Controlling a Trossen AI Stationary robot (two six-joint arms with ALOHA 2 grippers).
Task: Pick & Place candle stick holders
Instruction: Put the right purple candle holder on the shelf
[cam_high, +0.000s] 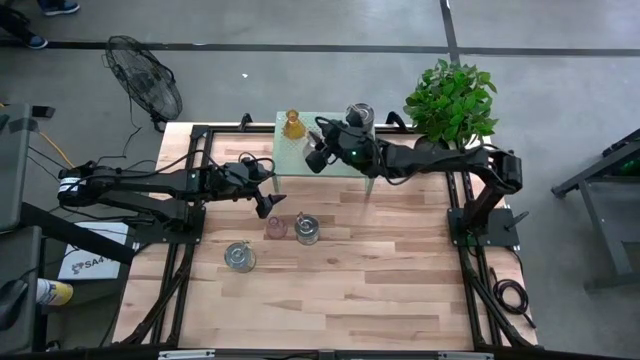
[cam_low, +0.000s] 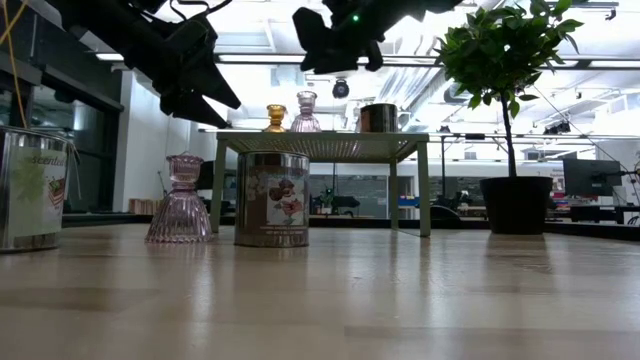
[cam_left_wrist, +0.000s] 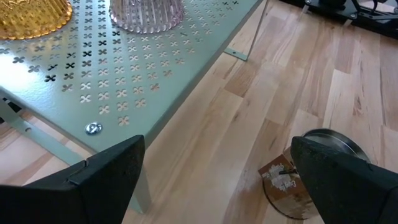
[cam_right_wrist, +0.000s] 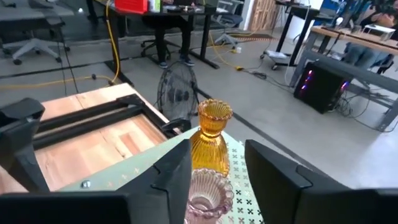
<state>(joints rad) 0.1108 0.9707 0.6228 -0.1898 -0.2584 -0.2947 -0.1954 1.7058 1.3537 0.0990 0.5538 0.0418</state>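
Note:
The pale green perforated stand (cam_high: 300, 165) at the table's far edge carries an amber glass holder (cam_high: 292, 125), a pale pink glass holder (cam_low: 305, 112) and a silvery metal holder (cam_high: 360, 115), each on its base. On the table stand a second pink holder (cam_high: 276, 228) and two more metal holders (cam_high: 306, 229) (cam_high: 239, 257). My right gripper (cam_right_wrist: 217, 149) is closing above the stand, over the pink holder (cam_right_wrist: 208, 196), and touches nothing. My left gripper (cam_high: 265, 205) is open and empty in the air beside the stand's near left corner, above the table's holders.
A green plant in a dark pot (cam_high: 450, 100) stands at the table's far right corner, beside the stand. A floor fan (cam_high: 145, 80) stands off the table's far left. Bare wood lies toward the table's near edge (cam_high: 330, 310).

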